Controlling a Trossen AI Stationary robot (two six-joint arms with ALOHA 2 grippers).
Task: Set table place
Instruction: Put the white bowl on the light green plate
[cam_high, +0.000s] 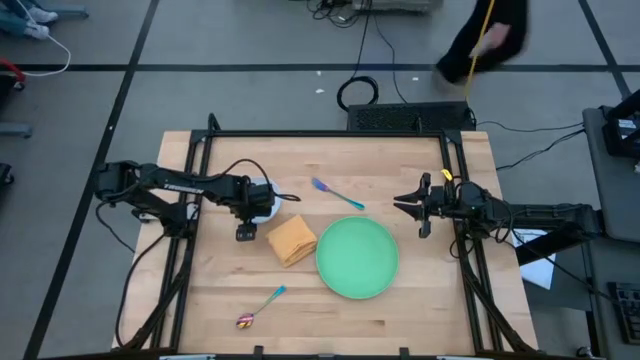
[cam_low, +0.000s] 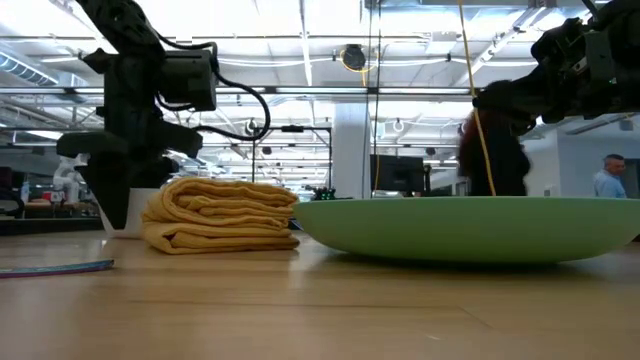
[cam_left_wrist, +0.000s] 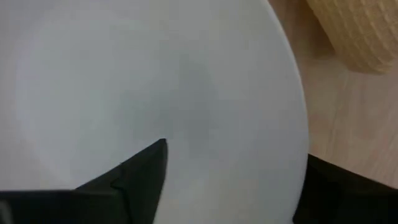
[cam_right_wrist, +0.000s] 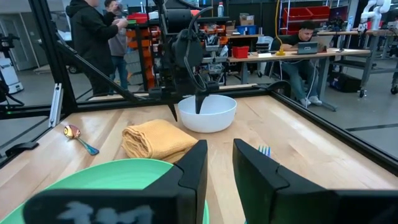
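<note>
The white bowl (cam_high: 266, 198) rests on its base on the table at the far left; it also shows in the right wrist view (cam_right_wrist: 208, 115). My left gripper (cam_high: 250, 218) is open and points down astride the bowl's near rim. One finger (cam_left_wrist: 146, 171) is inside the bowl and one (cam_left_wrist: 339, 190) is outside. The folded orange napkin (cam_high: 290, 240) lies beside the green plate (cam_high: 357, 257). The blue-handled fork (cam_high: 336, 193) lies beyond them. The teal-handled spoon (cam_high: 260, 308) lies near the front edge. My right gripper (cam_high: 405, 203) is open and empty, above the table's right side. My left gripper comes at the bowl from above, pointing down. Its fingers stand either side of the bowl's near rim (cam_left_wrist: 303, 149). The inner finger is well clear of the wall. The outer finger is close to the rim, and I cannot tell whether it touches.
Black frame rails (cam_high: 330, 133) border the table's far, left and right sides. People stand and sit in the room beyond the table (cam_right_wrist: 93, 37). Bare wood (cam_high: 430, 300) lies to the plate's right.
</note>
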